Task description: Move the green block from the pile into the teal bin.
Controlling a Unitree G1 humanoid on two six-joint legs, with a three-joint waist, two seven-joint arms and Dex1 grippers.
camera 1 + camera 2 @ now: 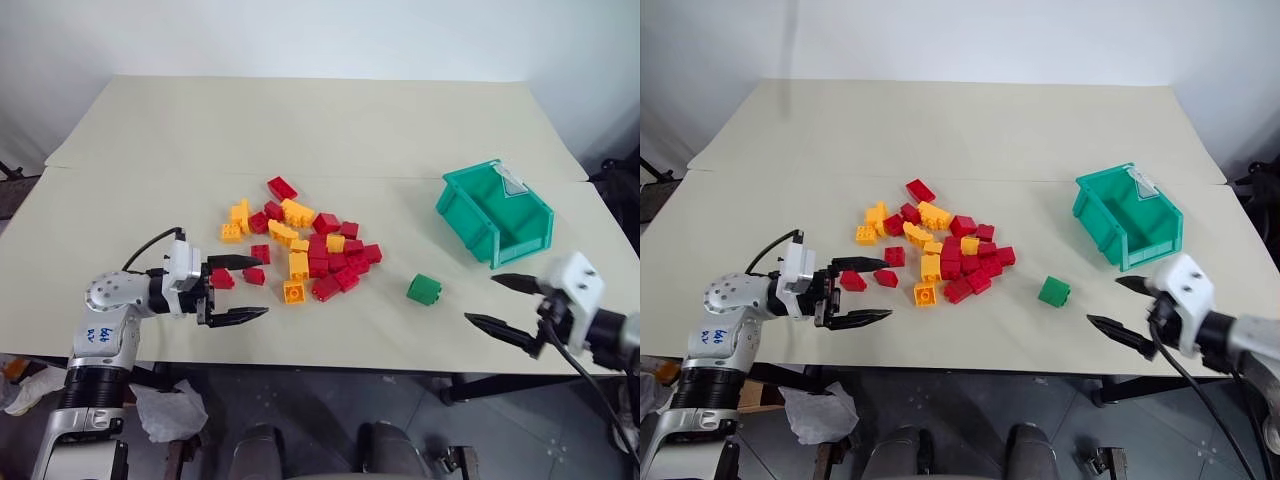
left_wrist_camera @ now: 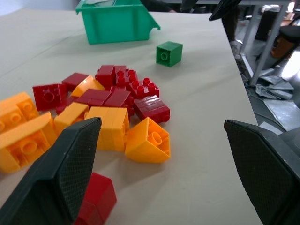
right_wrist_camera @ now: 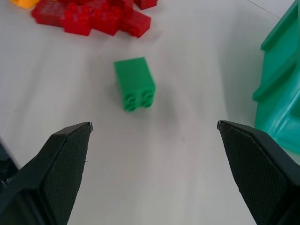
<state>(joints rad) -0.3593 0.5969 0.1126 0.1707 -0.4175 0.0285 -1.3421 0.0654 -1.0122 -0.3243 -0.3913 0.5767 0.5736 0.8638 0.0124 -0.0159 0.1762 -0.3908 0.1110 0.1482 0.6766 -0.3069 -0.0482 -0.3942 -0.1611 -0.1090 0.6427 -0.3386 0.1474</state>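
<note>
Tabletop (image 1: 330, 130): green block (image 1: 424, 289) beyond right pincer (image 1: 506, 302)

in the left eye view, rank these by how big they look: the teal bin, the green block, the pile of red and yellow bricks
1. the pile, widest spread
2. the teal bin
3. the green block, far smaller, alone on the table between pile and bin

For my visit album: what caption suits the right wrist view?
Open right end effector facing the green block lying alone on the table, beside the teal bin.
</note>
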